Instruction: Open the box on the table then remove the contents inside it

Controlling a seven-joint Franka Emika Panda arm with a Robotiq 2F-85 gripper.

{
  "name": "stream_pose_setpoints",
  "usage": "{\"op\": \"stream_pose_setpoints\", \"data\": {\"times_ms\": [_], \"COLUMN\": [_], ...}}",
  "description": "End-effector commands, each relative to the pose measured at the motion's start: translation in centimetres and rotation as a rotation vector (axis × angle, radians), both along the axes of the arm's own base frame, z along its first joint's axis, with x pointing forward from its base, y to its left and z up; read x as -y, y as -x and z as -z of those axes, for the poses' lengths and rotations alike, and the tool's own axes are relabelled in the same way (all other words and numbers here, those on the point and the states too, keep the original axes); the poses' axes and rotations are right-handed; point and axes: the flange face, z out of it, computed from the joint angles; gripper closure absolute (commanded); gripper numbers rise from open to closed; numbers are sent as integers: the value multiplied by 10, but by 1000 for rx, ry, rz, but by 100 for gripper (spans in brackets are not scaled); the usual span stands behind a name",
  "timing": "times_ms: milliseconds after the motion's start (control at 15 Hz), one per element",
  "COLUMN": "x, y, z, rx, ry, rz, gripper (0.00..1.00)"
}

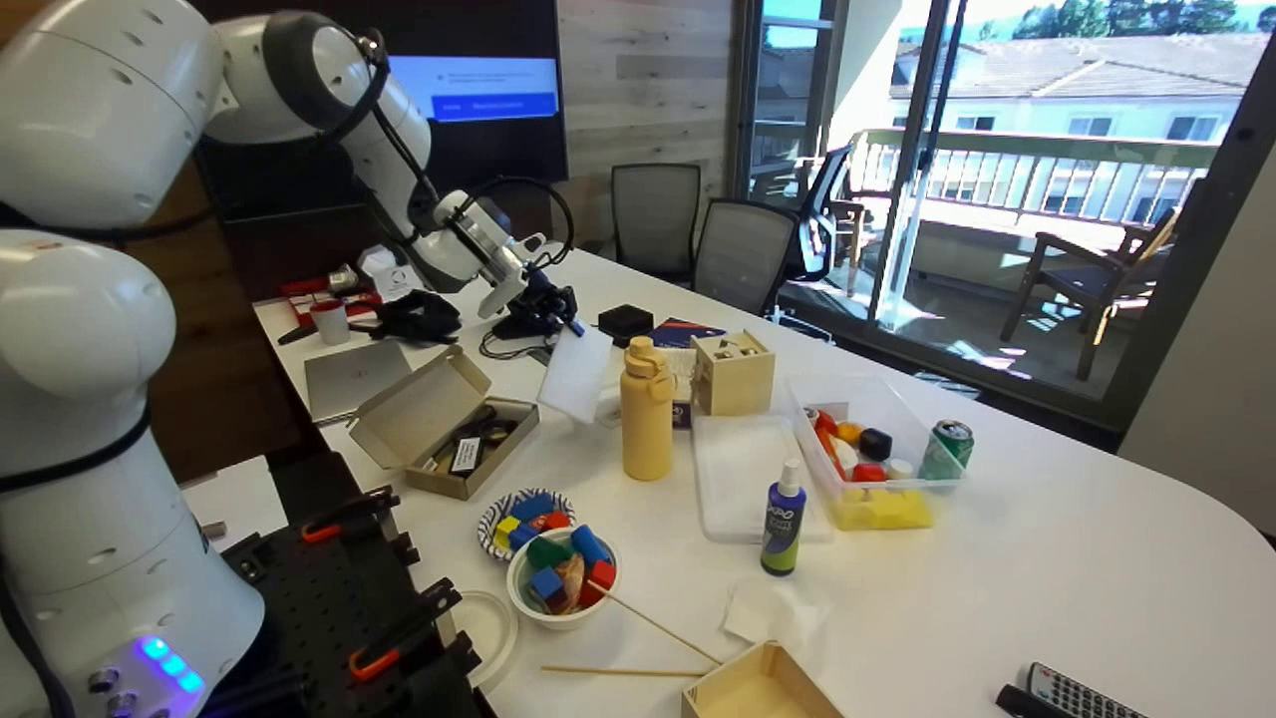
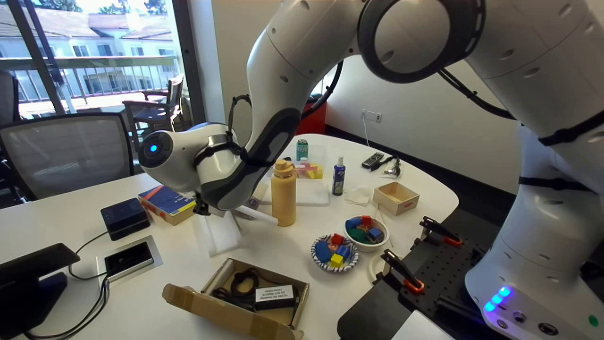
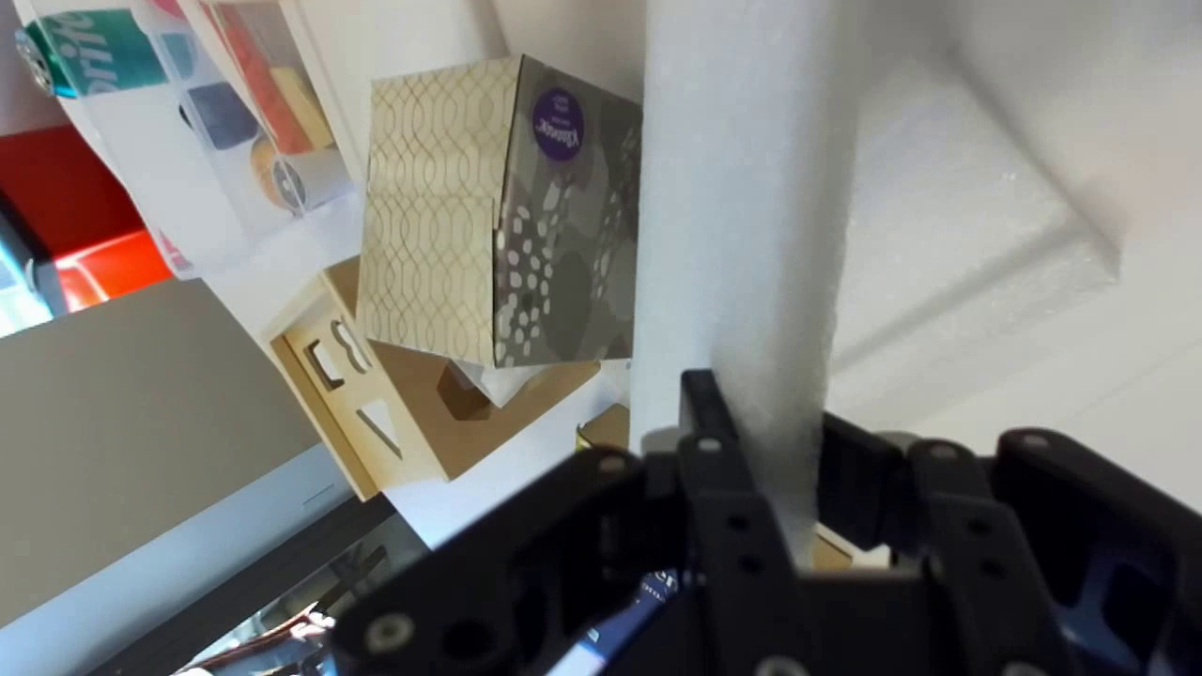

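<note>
White-topped conference table [image 1: 997, 598] is set before a glass sliding door [image 1: 922, 165], with coloured blocks [image 1: 547, 583] contained in a round white bowl [image 1: 563, 620] and a blue-and-white patterned bowl [image 2: 333, 269], and red, yellow and black pieces [image 1: 865, 473] in a clear plastic bin [image 1: 902, 486]. Low oblong tan cardboard box [image 1: 436, 485], lid [image 1: 419, 404] raised, is seen near the patterned bowl, a black cable [image 2: 234, 296] and white-labelled black block [image 2: 276, 296] held inside. Flat white slab [image 1: 576, 374] is gripped by the black two-fingered gripper [image 3: 770, 404].
</note>
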Motion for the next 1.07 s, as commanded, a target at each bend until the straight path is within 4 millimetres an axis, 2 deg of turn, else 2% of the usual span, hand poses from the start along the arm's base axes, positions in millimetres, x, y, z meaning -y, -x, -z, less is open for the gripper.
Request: {"op": "stream_pose_setpoints", "data": {"times_ms": [0,67,333,467,600,800,1000], "x": [-4,-3,-4,-4,-8,-16,-20], "y": [-27,-30,-32,-29,-23,-9,16], "z": [39,50,73,70,52,23,12], "rx": [42,37,-24,-84,-155,-272,-385], "ry": [5,-5,-46,-113,-205,-337,-418], "rz": [-12,0,26,76,139,179,265], "gripper": [80,61,32,17,1,0,0]}}
